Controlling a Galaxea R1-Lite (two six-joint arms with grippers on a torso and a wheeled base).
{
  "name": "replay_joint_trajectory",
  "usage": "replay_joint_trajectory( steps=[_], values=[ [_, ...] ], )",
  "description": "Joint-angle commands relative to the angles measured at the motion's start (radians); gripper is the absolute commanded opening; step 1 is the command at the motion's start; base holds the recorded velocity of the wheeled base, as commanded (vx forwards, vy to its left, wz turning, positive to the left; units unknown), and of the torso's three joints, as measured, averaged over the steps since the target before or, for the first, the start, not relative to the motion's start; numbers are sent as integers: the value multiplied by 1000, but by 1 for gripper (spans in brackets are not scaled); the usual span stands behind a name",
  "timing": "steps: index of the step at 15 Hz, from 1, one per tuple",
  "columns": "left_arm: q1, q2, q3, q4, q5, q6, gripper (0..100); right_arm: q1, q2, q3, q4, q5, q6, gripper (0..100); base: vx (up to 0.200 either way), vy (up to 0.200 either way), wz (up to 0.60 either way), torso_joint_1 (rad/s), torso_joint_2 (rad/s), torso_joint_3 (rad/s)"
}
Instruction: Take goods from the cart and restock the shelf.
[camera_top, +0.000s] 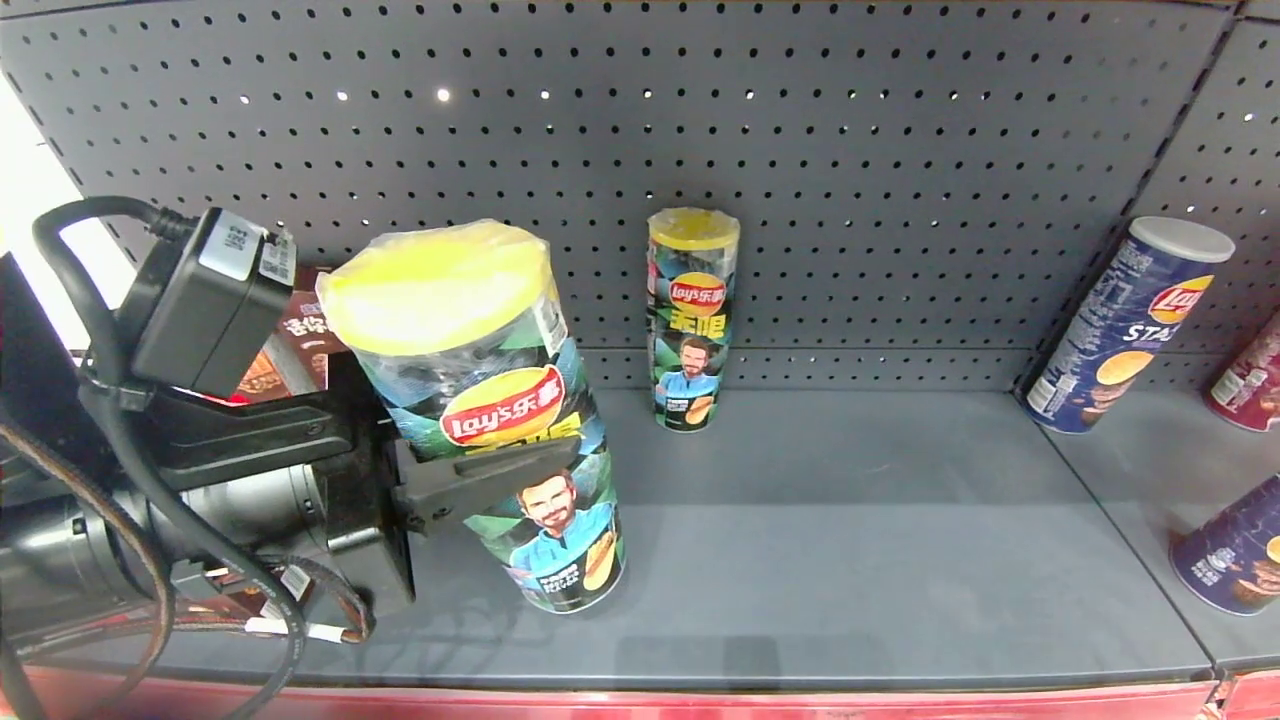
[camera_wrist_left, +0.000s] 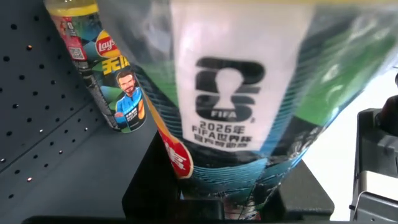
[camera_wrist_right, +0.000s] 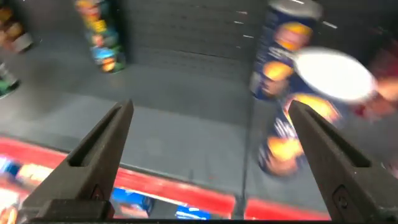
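My left gripper (camera_top: 478, 455) is shut on a green-and-blue chips can (camera_top: 500, 400) with a yellow lid. The can leans slightly, its base at or just above the left part of the grey shelf (camera_top: 850, 560). In the left wrist view the held can (camera_wrist_left: 236, 112) is close up. A second, matching can (camera_top: 692, 320) stands upright at the back of the shelf, also visible as the far can (camera_wrist_left: 118, 81). My right gripper (camera_wrist_right: 211, 162) is open with nothing between its fingers, in front of the shelf's red front edge (camera_wrist_right: 180, 186).
Blue chips cans (camera_top: 1120, 330) (camera_top: 1235, 550) and a red one (camera_top: 1250, 385) stand in the shelf bay to the right, past a divider. A brown box (camera_top: 300, 340) sits behind my left gripper. A pegboard (camera_top: 800, 150) backs the shelf. The right of the shelf is bare.
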Motion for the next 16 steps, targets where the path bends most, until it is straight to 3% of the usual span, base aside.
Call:
replay_joint_trajectory(
  steps=[1,5,11,16],
  values=[
    [1,1,-3,-1,0,-1,0,63,250,-91,-20,67,-73,100,0,0,0,0,0,0],
    [2,9,-4,-1,3,-3,0,161,479,-150,-169,57,-86,100,0,0,0,0,0,0],
    [30,15,-6,1,5,-3,0,344,770,-342,-213,83,-93,100,0,0,0,0,0,0],
    [44,15,-6,1,6,-4,0,393,915,-345,-297,142,-91,100,0,0,0,0,0,0]
  ],
)
